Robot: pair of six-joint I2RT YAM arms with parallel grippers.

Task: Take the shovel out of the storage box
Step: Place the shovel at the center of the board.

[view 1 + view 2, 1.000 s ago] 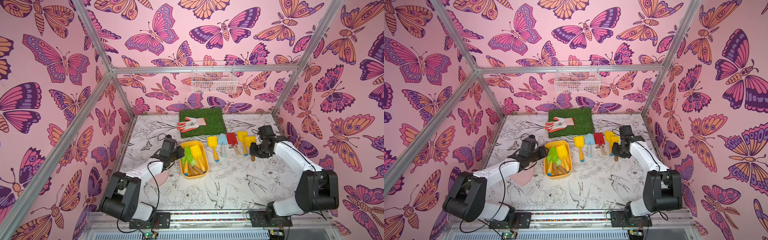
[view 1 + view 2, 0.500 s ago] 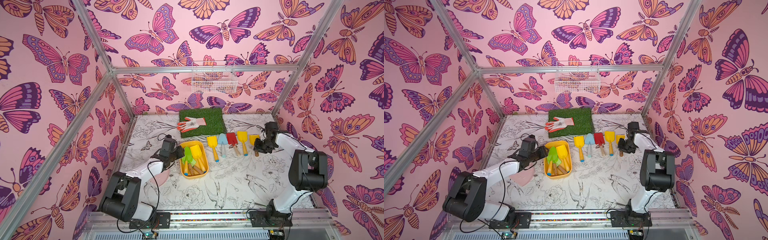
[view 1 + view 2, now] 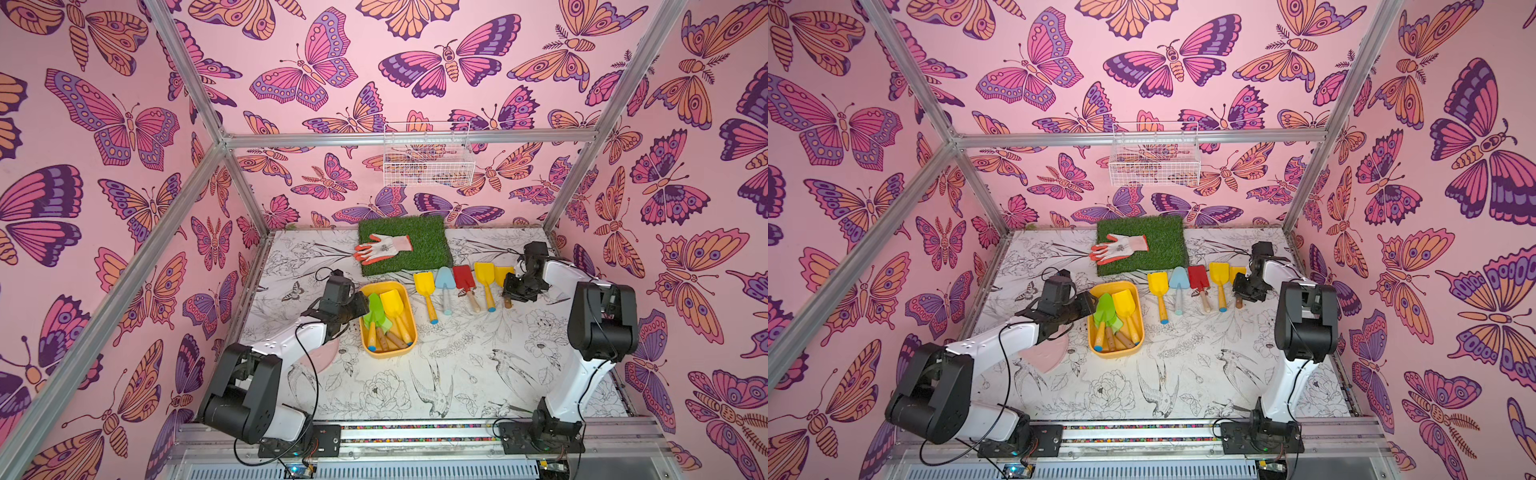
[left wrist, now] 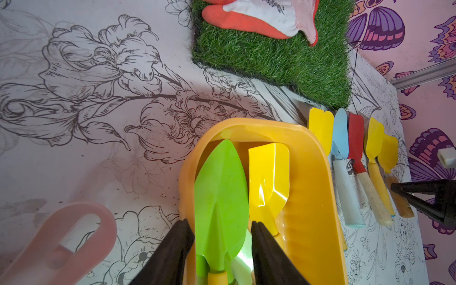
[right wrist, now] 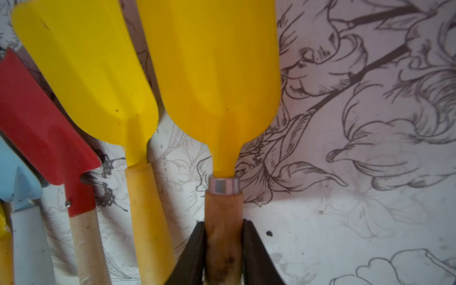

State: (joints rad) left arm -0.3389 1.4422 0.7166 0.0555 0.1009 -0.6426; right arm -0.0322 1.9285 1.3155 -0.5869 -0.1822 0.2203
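Note:
The yellow storage box lies left of the table's centre. In it are a green shovel, a yellow shovel and further handles. My left gripper points down at the box's left wall. It hovers part open, with one finger on either side of the green blade. My right gripper is shut on the wooden handle of another yellow shovel. That shovel lies at the right end of a row on the table.
Several shovels, yellow, blue, red and yellow, lie side by side right of the box. Behind them is a grass mat with a glove. A pink flat piece lies under the left arm. A white wire basket hangs on the back wall.
My right arm raised its elbow and brought the yellow shovel down to the row's right end. The left arm has not moved.

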